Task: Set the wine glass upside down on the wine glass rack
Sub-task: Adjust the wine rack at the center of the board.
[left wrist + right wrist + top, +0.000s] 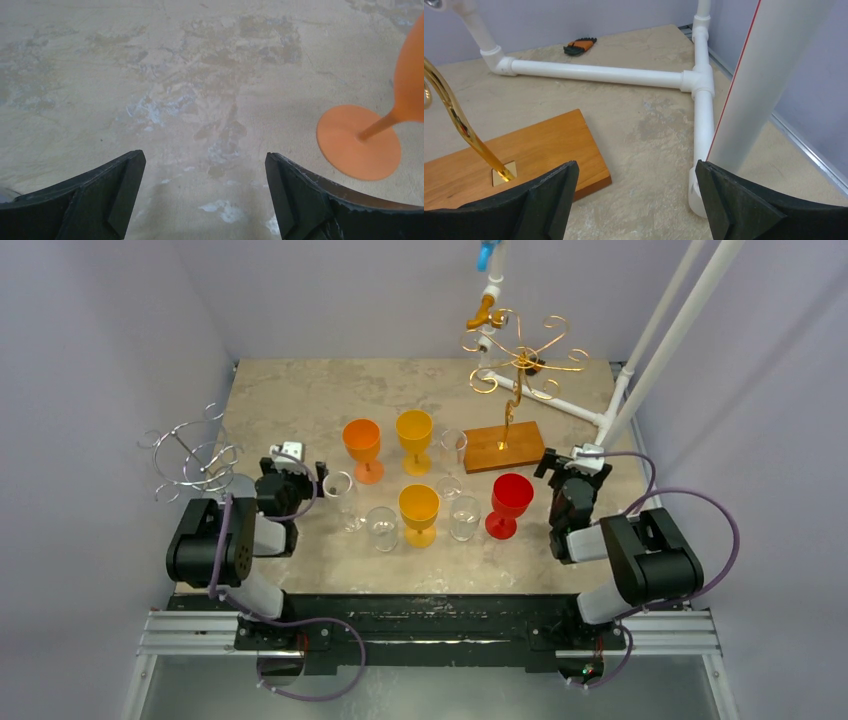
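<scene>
Both arms sat low at the near edge of the table (300, 390). The left pincer (295, 468) was spread wide over bare table and held nothing. In its wrist view the orange glass (358, 142) stood upright a little to the right of its fingers, foot flat on the surface. The right pincer (572, 465) was likewise wide and empty. It hung near the right end of the wooden base (499, 155) of the gold rack (520, 358), with a white pipe frame (599, 75) beyond it and a set of hex keys (580, 46) lying by the far pipe.

The glasses all stood upright in a loose cluster on the middle of the table, between the two pincers. The orange glass and a yellow glass (414, 437) stood side by side in the far row. A second yellow glass (419, 512) stood nearer, with a red glass (510, 504) to its right, near the right pincer. Several clear glasses (381, 527) were scattered among them, one just beside the left pincer.

The gold rack rose from its base at the far right of the table, just behind the red glass, its curled arms spread at the top. A silver rack (190, 455) stood at the table's left edge, beside the left arm.
</scene>
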Controlling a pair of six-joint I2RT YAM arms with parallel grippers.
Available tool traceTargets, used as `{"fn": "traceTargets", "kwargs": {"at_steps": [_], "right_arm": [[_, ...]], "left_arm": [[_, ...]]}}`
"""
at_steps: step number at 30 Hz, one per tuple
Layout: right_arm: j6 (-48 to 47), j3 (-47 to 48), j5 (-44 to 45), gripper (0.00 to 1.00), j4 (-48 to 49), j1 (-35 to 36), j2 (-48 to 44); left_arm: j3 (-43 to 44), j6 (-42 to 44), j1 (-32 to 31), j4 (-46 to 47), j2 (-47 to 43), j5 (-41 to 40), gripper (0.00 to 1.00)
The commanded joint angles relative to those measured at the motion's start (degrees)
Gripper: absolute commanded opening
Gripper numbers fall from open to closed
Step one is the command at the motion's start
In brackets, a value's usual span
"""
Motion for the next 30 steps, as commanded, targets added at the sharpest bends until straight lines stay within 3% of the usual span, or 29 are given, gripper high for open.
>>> {"fn": "traceTargets", "kwargs": {"at_steps": [1, 6, 11, 15, 20, 25, 30], "right_arm": [[-3.35, -0.22, 1.38, 0.99, 2.71, 0.39, -4.20], [1.74, 9.35, 3.34, 0.99, -25.99, 0.90, -19.01], [6.36, 11.48, 0.56, 0.99, -38.96, 0.86, -33.21], [11.85, 16.22, -5.45, 0.99, -54.96, 0.90, -40.40], [28.15, 18.12, -12.30, 0.99, -63.51, 0.73, -50.12], [23.88, 26.12, -22.63, 0.99, -74.09, 0.81, -48.23], [18.57, 34.67, -19.64, 0.99, -86.50, 1.61, -45.57]], "left_arm": [[9.35, -2.29, 2.04, -16.60, -9.02, 0.77, 1.00], [18.32, 4.16, 2.37, -37.13, -12.96, 3.50, 1.00], [24.23, 5.49, 3.88, -51.29, -16.40, 4.43, 1.00], [27.28, 4.88, 5.13, -60.13, -20.33, 6.91, 1.00], [30.94, 5.03, 5.18, -68.26, -24.66, 8.22, 1.00], [37.53, 6.00, 5.15, -77.96, -24.70, 8.09, 1.00], [44.31, 5.63, 5.21, -84.30, -23.97, 5.73, 1.00]]}}
